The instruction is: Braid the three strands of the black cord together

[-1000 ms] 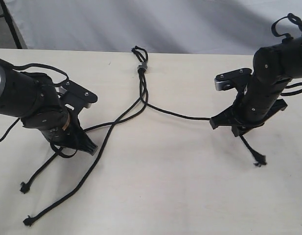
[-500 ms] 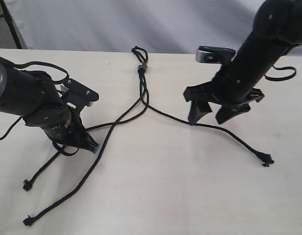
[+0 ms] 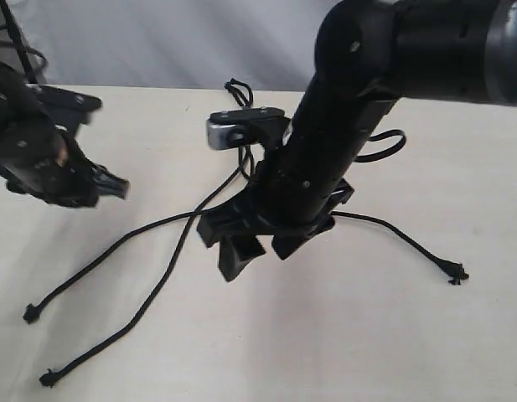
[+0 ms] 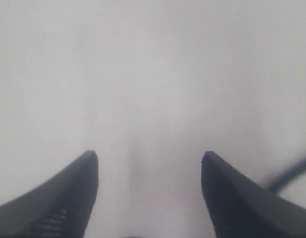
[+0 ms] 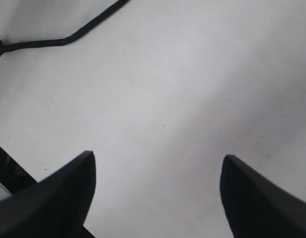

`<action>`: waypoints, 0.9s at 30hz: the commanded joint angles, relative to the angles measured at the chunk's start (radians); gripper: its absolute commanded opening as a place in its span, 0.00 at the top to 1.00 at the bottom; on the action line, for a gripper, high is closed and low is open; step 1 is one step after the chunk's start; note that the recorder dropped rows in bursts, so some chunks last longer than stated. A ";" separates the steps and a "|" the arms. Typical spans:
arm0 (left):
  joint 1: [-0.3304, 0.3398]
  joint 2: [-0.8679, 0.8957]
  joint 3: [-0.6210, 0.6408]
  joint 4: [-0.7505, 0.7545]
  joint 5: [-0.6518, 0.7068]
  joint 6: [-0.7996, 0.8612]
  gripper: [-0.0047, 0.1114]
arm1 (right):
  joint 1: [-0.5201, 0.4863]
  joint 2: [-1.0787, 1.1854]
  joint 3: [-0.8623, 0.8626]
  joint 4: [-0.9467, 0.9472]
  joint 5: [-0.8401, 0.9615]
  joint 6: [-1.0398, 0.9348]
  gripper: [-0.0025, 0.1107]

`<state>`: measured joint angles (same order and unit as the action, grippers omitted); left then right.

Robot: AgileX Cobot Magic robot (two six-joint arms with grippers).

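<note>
"Exterior view first: what crowds the black cord (image 3: pixel 239 88)?"

"Mostly the right arm (image 3: pixel 350 100). It reaches across the middle of the tabletop (image 3: pixel 367 335) and covers the stretch where the three strands (image 3: pixel 29 314) part. Its grey wrist camera (image 3: pixel 235 131) sits just in front of the cord's looped end, which lies at the far edge by the pale backdrop (image 3: pixel 157 42). A loop of the arm's own thicker cable (image 3: pixel 385 147) hangs beside it."

"Where do the strands lie?"

"Two fan out leftward, their knots well apart from both grippers. The right strand (image 3: pixel 451 272) trails to the right and ends in a knot on bare tabletop."

"And the grippers?"

"The right gripper (image 3: pixel 260 251) is well above the tabletop, between the left pair and the right strand, jaws spread, nothing in them. It does not touch the tabletop. Right wrist view confirms it: bare surface between the fingers (image 5: pixel 63 193), one knotted strand lying beyond them. The left gripper (image 3: pixel 116 186) is off to the left, apart from the cord, and blurred. Left wrist view shows its jaws wide with only a hazy pale surface between."

"What can't you make out?"

"Where the strands join is hidden behind the arm and camera. The left arm (image 3: pixel 23 142) is cut off by the frame edge. A dark smear at the edge of the left wrist view is too soft to name."
</note>
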<state>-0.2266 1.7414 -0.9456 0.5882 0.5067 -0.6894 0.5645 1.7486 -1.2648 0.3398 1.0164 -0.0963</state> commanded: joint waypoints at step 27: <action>0.299 -0.170 0.200 0.006 -0.462 -0.160 0.46 | 0.254 0.569 -0.542 -0.191 0.009 0.355 0.39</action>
<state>0.0701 1.5794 -0.7497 0.5930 0.0577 -0.8517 0.8144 2.3103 -1.7891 0.1669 1.0100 0.2306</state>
